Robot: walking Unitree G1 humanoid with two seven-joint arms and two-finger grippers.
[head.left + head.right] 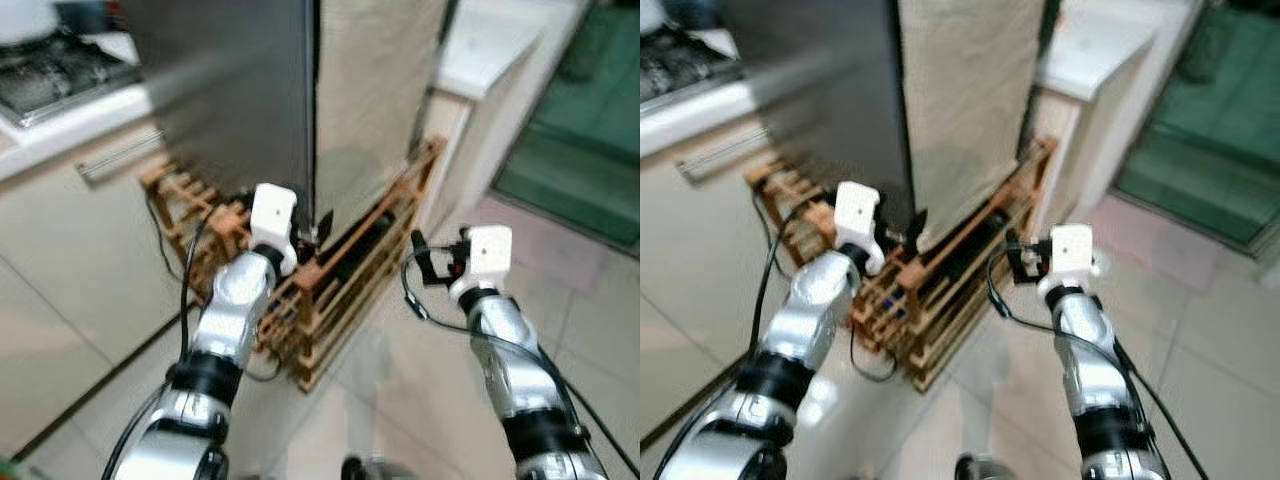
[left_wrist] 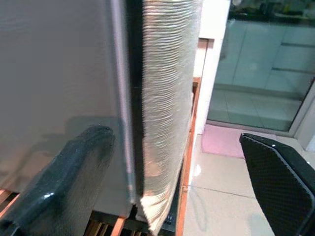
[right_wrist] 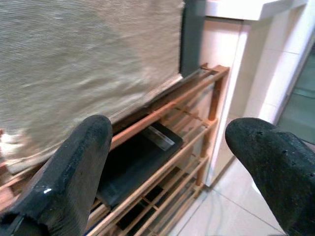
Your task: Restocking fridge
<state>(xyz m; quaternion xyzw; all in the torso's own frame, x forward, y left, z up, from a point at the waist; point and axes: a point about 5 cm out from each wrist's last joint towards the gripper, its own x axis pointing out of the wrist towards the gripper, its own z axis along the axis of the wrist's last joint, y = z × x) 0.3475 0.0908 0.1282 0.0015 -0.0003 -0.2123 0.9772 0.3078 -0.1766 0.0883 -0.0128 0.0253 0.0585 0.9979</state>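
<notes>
Both silver arms raised and stretched forward. Left hand (image 1: pixel 318 228) fingers spread wide, one finger (image 2: pixel 59 187) each side of the view. Right hand (image 1: pixel 425 262) level with it, fingers (image 3: pixel 69 177) also spread apart, holding nothing.

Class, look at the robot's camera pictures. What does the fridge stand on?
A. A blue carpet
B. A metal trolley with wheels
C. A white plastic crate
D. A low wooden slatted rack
D. The fridge rests on a low wooden slatted rack that sits on the tiled floor, with the left hand close to the fridge's lower front corner and the right hand beside the rack.
</notes>
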